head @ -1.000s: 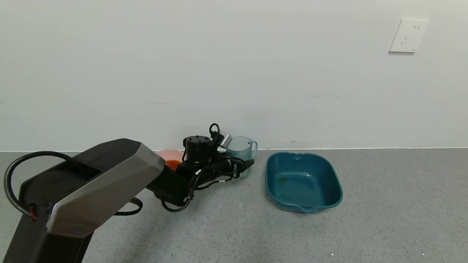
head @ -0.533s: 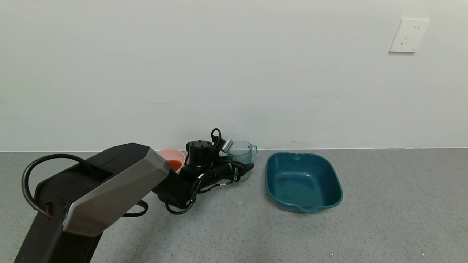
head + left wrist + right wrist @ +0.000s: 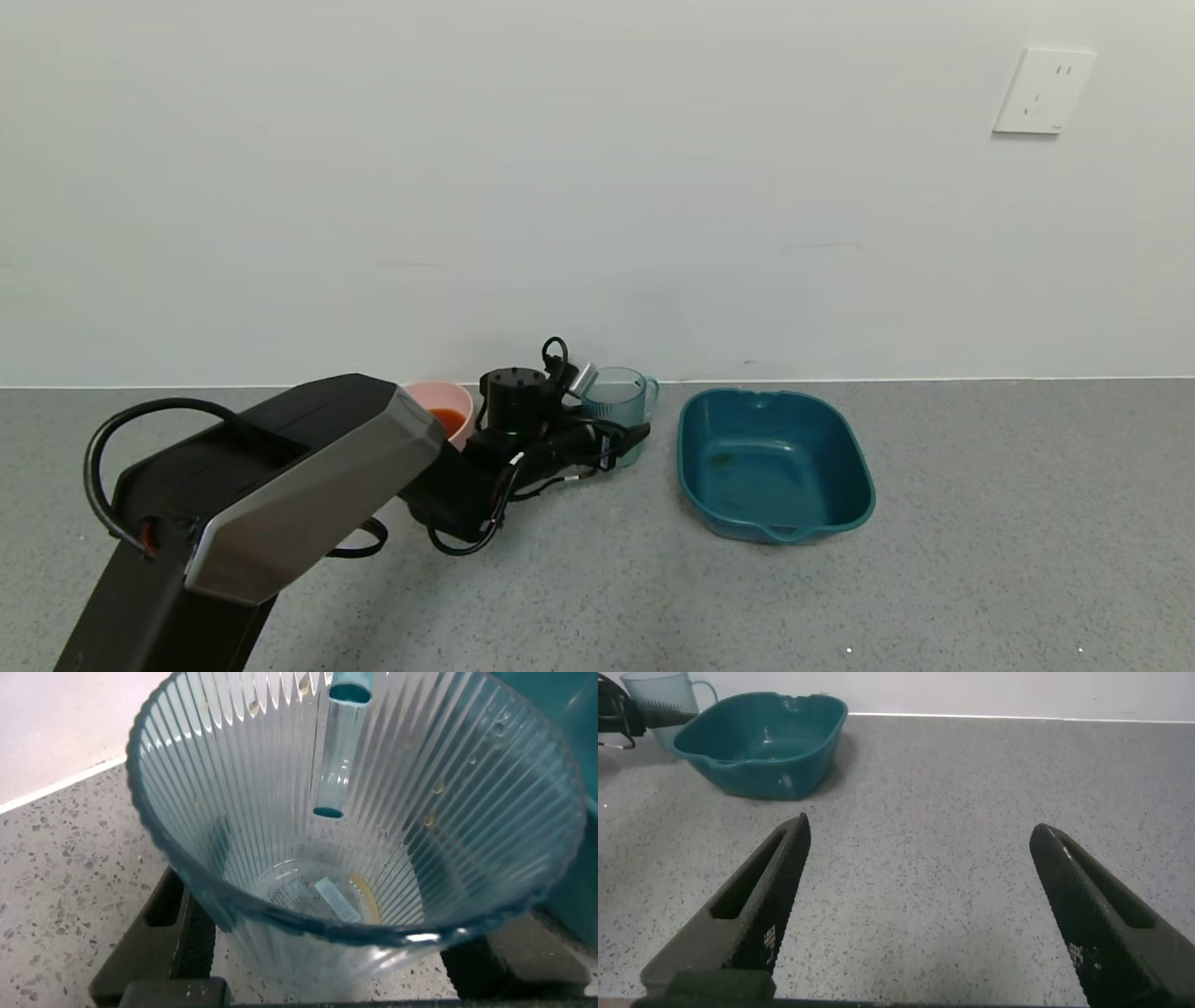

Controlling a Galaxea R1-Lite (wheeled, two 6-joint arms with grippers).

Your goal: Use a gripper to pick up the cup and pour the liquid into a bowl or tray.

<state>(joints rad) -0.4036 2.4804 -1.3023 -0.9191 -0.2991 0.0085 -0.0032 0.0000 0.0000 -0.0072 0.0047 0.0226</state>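
The left hand (image 3: 624, 439) was clenched around the cup (image 3: 618, 399), its two dark fingers (image 3: 173, 943) pressed against the ribbed wall on either side. The cup was held upright just above the counter (image 3: 980, 523) and looked empty apart from a faint residue at the bottom. The orange-red liquid (image 3: 449, 419) lay in the pink bowl (image 3: 437, 399) just behind the hand's wrist, so the pour seemed finished (the teal tray (image 3: 775, 464) beyond the cup held none). What remained, I judged, was to finish lowering, let go and pull back without tipping the cup. The right hand (image 3: 920, 910) hung spread apart over bare counter, well away from the tray.
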